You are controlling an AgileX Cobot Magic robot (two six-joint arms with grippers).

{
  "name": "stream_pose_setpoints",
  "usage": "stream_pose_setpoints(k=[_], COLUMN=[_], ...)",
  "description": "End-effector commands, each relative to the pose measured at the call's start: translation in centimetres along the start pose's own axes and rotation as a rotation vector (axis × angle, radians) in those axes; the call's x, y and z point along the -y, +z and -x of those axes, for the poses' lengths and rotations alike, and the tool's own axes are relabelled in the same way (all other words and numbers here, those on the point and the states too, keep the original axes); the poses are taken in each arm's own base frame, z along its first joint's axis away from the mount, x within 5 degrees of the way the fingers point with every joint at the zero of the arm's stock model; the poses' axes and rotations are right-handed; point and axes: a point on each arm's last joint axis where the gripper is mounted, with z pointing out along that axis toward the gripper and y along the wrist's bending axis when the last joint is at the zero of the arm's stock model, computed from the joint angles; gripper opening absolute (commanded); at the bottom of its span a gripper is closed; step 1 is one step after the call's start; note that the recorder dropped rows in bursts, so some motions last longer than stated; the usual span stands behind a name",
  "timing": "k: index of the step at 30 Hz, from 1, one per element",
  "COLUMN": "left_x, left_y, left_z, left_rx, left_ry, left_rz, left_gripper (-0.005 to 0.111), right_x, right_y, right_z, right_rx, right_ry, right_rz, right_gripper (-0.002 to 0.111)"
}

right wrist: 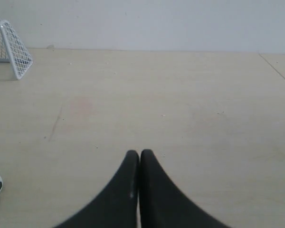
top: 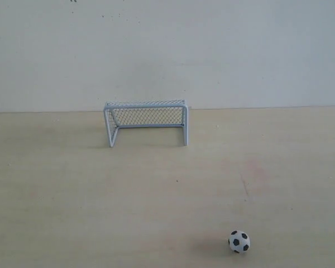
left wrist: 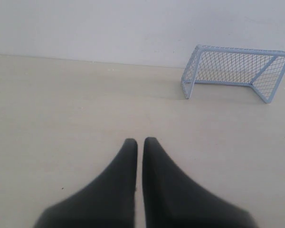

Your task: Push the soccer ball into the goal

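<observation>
As the goal (top: 146, 114) stands square-on, its mouth faces the soccer ball (top: 239, 242).

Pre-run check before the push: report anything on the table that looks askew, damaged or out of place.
Nothing stands out. The goal stands upright by the wall, mesh intact as far as visible. The soccer ball rests on the table, apart from it. Only a faint reddish smudge, a scratch and a few small specks mark the surface.

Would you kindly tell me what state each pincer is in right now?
Left pincer: closed, empty.
Right pincer: closed, empty.
</observation>
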Motion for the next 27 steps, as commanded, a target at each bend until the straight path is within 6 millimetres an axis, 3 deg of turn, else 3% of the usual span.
stream_pose_setpoints(k=[1,4,9,13,16,22,27], left_x=[0.0,0.0,0.0,0.0,0.0,0.0,0.0], left_y=[0.0,0.0,0.0,0.0,0.0,0.0,0.0], left_z=[-0.1,-0.1,-0.1,-0.1,-0.1,-0.1,-0.1], left_rx=[0.0,0.0,0.0,0.0,0.0,0.0,0.0], left_ry=[0.008,0.008,0.008,0.008,0.008,0.008,0.008], left_rz=[-0.004,-0.004,-0.004,-0.004,-0.004,-0.004,-0.004], left_gripper=[0.004,0.004,0.004,0.004,0.004,0.004,0.004], right_x=[0.0,0.0,0.1,0.1,0.1,0.1,0.1], right_y=[0.0,-0.1,-1.3,-3.5,-4.7,-5.3,-7.1], right_z=[0.2,0.9,4.7,7.2,7.9,8.3,11.5], right_rx=[0.024,0.104,0.539,0.908,1.062,1.134,1.115], right_ry=[-0.007,0.048,0.108,0.011,-0.048,-0.154,-0.14], right_rz=[-0.006,-0.003,0.016,-0.011,-0.046,-0.117,-0.096], right_gripper=[0.0,0.0,0.0,0.0,0.0,0.0,0.0])
